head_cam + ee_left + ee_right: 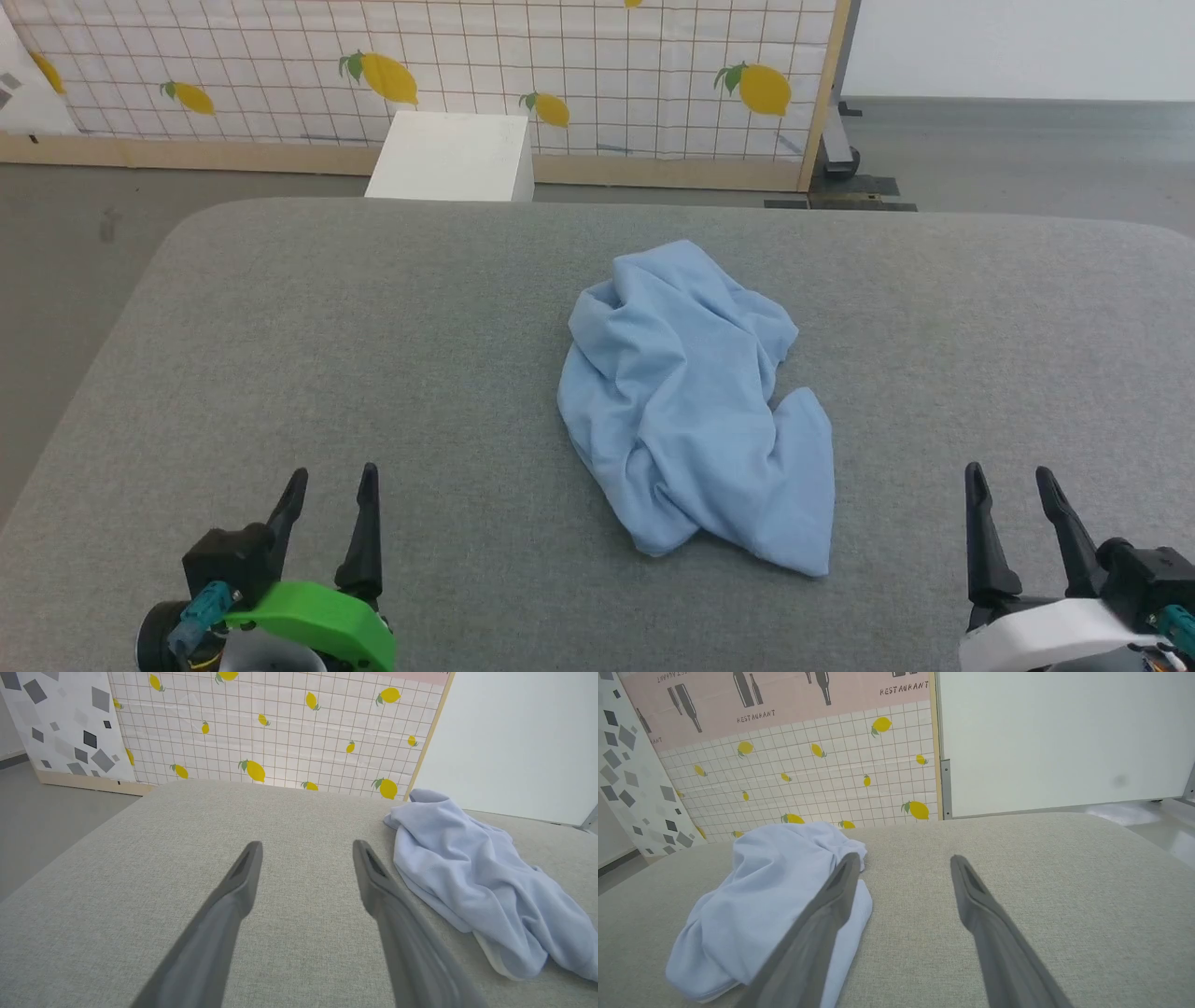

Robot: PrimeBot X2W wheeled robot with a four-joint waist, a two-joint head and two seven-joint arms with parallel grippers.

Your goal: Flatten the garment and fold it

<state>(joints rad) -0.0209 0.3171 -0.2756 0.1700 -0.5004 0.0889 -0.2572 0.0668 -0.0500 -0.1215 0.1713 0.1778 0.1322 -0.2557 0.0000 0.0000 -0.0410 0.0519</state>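
**A:** Two claws, both spread wide and empty. The left claw (333, 473) is at the near left of the grey worktop (373, 355), and the right claw (1008, 472) is at the near right.

**B:** And the garment (695, 401)?

**A:** It's bunched in a crumpled heap a little right of the worktop's middle, farther out than the claws and touching neither.

**B:** What could spoil it from here?

**A:** The pinch, I'd judge. No collar, hem or sleeve shows plainly in that heap, so a claw closing on the nearest fold may catch several layers at once. Lifted that way, the cloth would come up twisted rather than open out. Soft knit could also slip from a shallow grip, or drag over the worktop and bunch further.

**B:** How are the arms set?

**A:** Low by the front edge, with the fingers pointing away from the robot, almost level with the surface. The right one sits nearer the cloth.
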